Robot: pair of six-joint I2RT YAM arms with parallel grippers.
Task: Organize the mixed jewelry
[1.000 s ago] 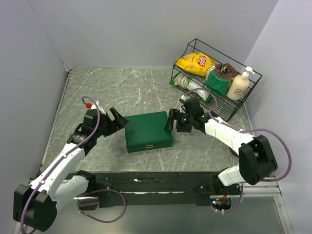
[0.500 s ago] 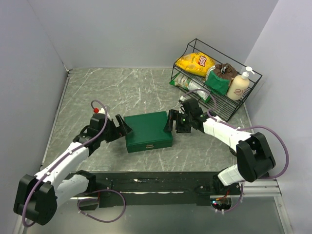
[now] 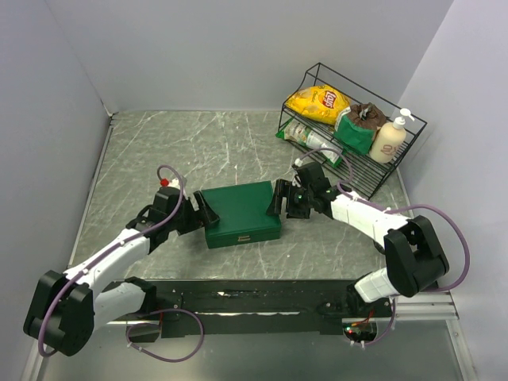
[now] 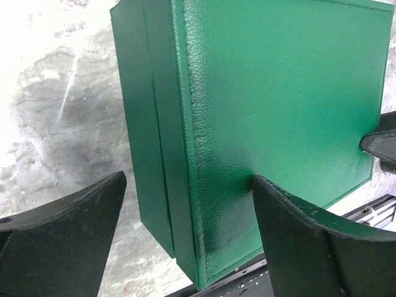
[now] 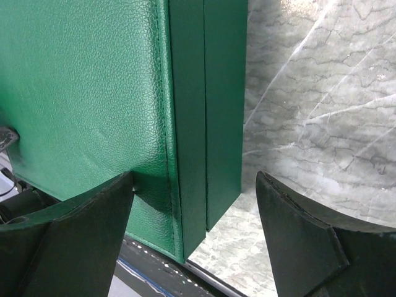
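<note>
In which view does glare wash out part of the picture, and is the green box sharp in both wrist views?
Left wrist view: the table is burnt to white at top left, while the green box shows sharp grain. Right wrist view: even light, box grain sharp, the near fingers dark. Top view: soft, even light.

Grey marbled table [image 3: 198, 143] fills middle of frame, pale walls on three sides. Green box [image 3: 240, 213], lid shut, lies flat at centre. Black wire rack [image 3: 401, 156] stands at upper right, near right wall. Black base plate [image 3: 262, 298] runs along bottom edge.
</note>
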